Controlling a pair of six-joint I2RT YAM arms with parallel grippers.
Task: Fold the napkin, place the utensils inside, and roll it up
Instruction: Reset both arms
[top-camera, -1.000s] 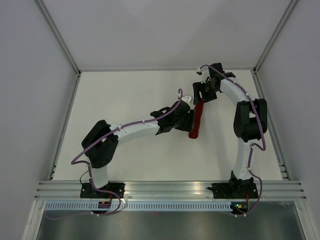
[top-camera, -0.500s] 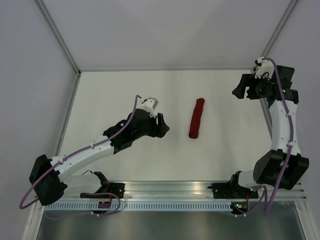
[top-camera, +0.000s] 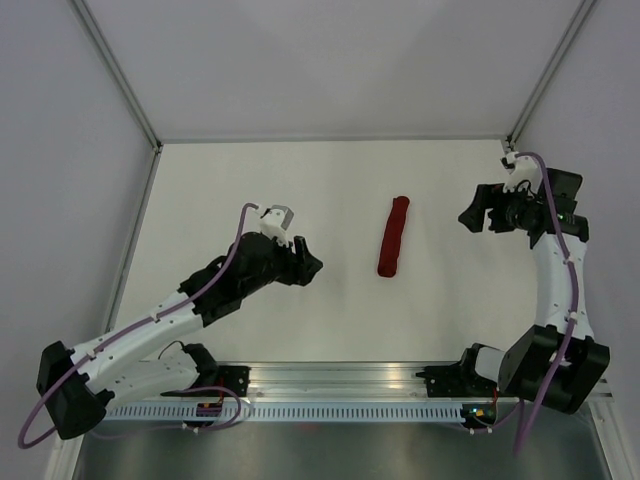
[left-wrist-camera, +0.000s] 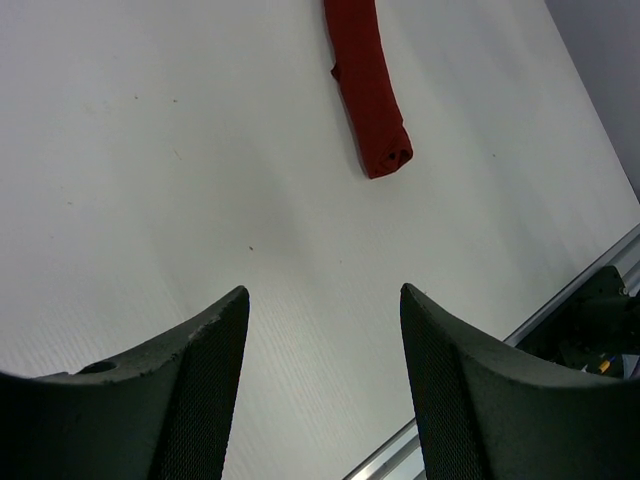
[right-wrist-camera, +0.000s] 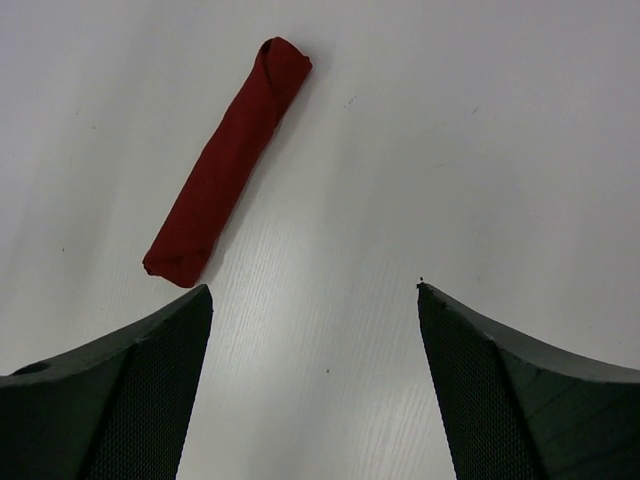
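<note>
Napkin (top-camera: 394, 236): lies as a tight dark red roll near the middle of the surface (top-camera: 250, 180). Its long axis runs near to far, with the far end leaning a little toward my right side. Nothing touches it. It sits between my two arms, well apart from both.

Left pincer (left-wrist-camera: 322, 300): jaws wide apart, nothing between them, hanging over bare surface. The roll's near end shows ahead of it.

Right pincer (right-wrist-camera: 312, 290): jaws wide apart too, empty, out toward the right edge. The whole roll shows ahead and off to one side in its wrist view.

Utensils: none in view on the surface. I cannot tell whether they sit inside the roll. The near end shows only cloth layers and a small dark hollow.

Judgement: folding and rolling look done. The roll holds its shape unaided.

Handling:
- The cloth is thin, soft and light. It should give under the pads and not be slippery.
- If cutlery is inside, I expect a stiff core and a little more weight. It could slide out of an open end if the roll is tipped.
- The outer flap is the weak spot, and lifting by one end risks unwinding.
- The best hold is across the middle, jaws closing over the full thickness with the loose edge pinned. Otherwise, one pincer at each end, kept level.
</note>
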